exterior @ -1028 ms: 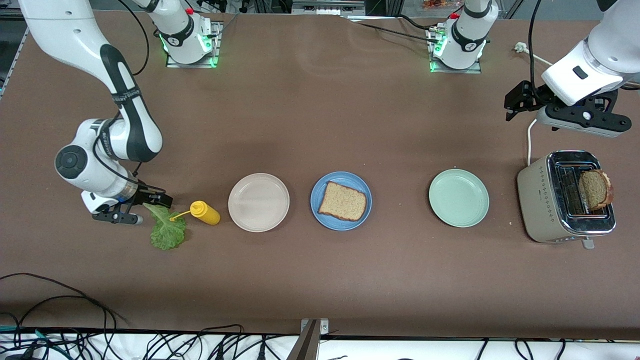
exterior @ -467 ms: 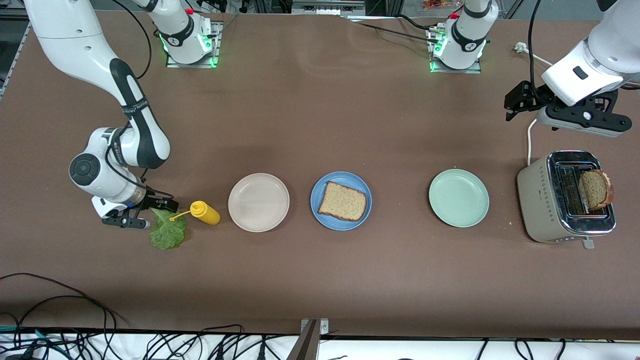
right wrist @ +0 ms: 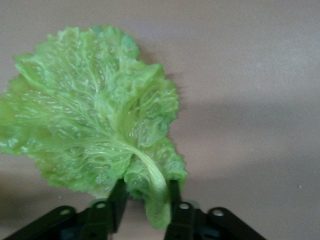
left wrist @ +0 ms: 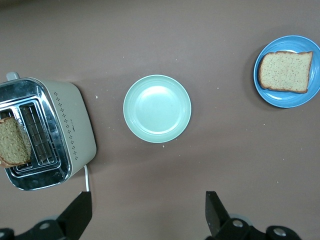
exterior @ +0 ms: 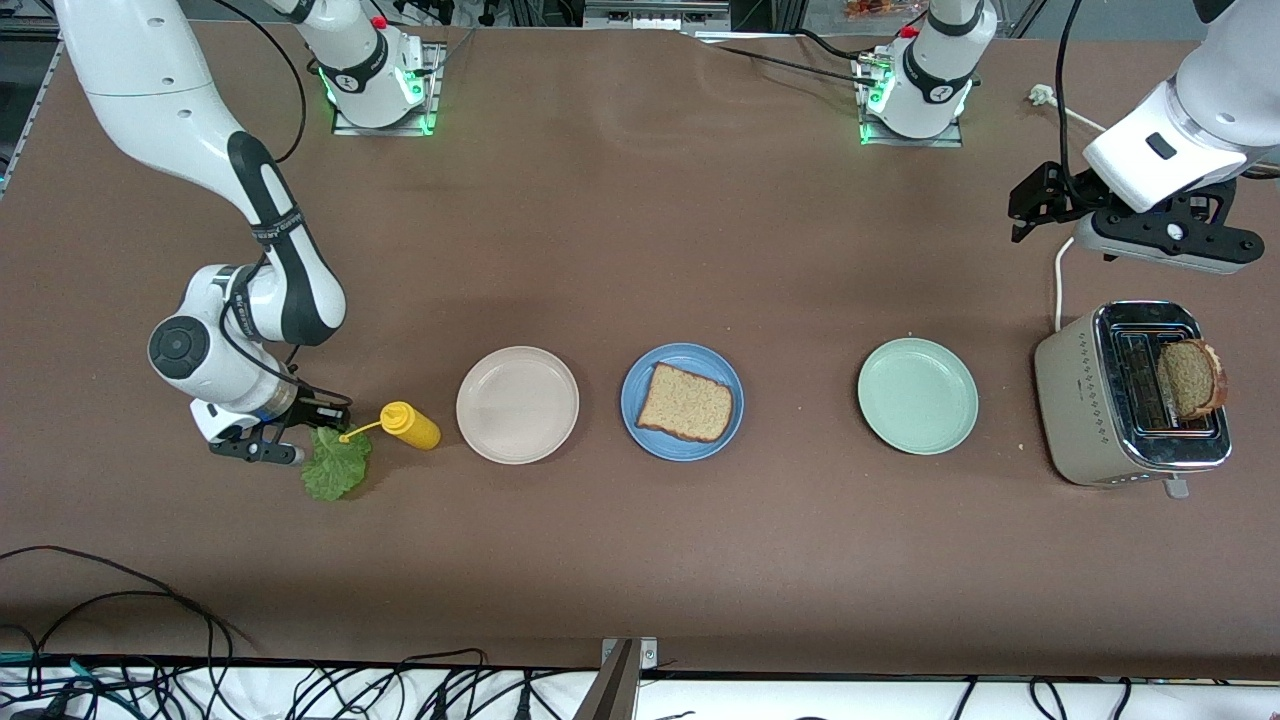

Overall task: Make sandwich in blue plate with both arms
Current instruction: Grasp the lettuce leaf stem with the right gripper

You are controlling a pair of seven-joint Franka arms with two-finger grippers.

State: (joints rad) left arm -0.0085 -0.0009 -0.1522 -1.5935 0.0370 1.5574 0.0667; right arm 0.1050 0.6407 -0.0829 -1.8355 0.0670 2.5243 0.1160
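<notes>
Ruffled green lettuce leaf [right wrist: 95,120]: stalk between the right hand's closing fingers, on the desk [exterior: 640,560] beside a yellow squeeze bottle [exterior: 410,425], apparently for carrying.
Round blue plate [exterior: 640,420]: mid-desk, bearing one brown bread slice [exterior: 685,403].
Left hand [left wrist: 147,217]: released, waiting above the toaster [exterior: 1075,390].

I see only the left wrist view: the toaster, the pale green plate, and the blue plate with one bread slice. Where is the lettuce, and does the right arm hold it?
Observer: The lettuce leaf lies on the table at the right arm's end, and the right gripper is down at its stem.
Operator: Are the fingers closed on it?
Observer: Not yet. In the right wrist view the fingers are closing on the stem from both sides.
Operator: Is anything between the leaf and the blue plate?
Observer: A yellow bottle lies beside the leaf, then comes a beige plate, then the blue plate.
</notes>
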